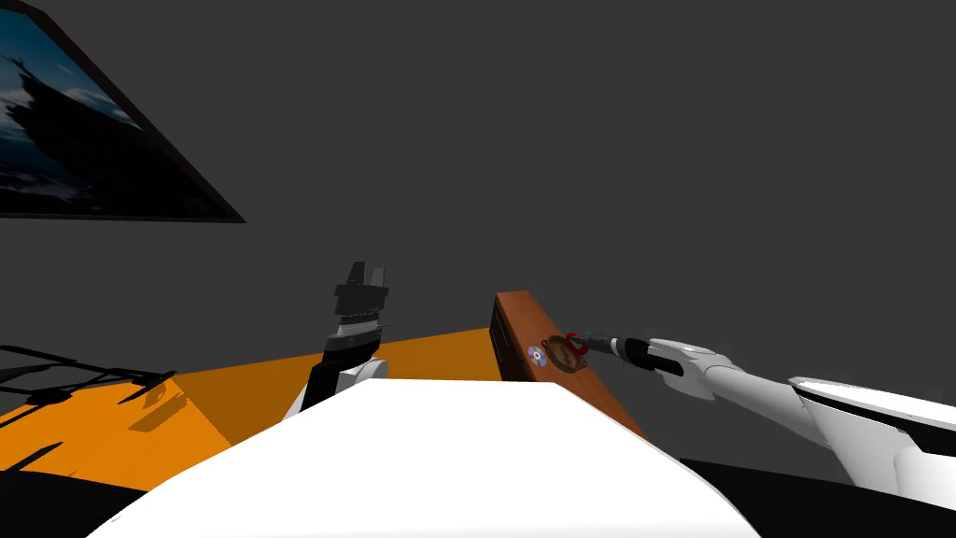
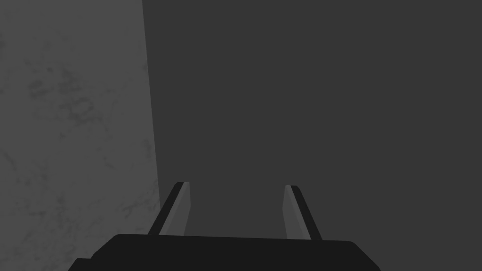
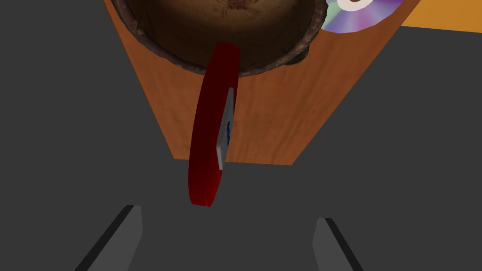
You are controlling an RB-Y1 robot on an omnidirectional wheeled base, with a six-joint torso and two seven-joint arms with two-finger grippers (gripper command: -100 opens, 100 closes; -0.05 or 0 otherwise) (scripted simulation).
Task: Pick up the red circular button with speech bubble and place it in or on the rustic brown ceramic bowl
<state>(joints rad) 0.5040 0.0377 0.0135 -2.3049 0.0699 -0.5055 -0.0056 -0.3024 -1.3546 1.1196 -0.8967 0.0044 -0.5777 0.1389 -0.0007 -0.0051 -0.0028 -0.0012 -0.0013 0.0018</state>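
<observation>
The red round button (image 3: 207,136) is edge-on just ahead of my right gripper (image 3: 228,214), its white face with a blue mark turned to one side. The fingers (image 3: 129,230) stand wide apart and do not touch it. Its far edge overlaps the rim of the brown rough bowl (image 3: 221,28), which sits on a narrow wooden cabinet top (image 3: 263,117). In the head view the right gripper (image 1: 581,344) reaches over the bowl (image 1: 559,354), with the button (image 1: 575,342) at its tip. My left gripper (image 1: 366,275) is raised and open (image 2: 236,211), away from the cabinet.
A shiny disc (image 3: 357,16) lies on the cabinet top beside the bowl, also seen in the head view (image 1: 536,354). The orange floor (image 1: 205,402) spreads to the left of the cabinet (image 1: 597,392). A dark thin-legged frame (image 1: 65,378) stands at the far left.
</observation>
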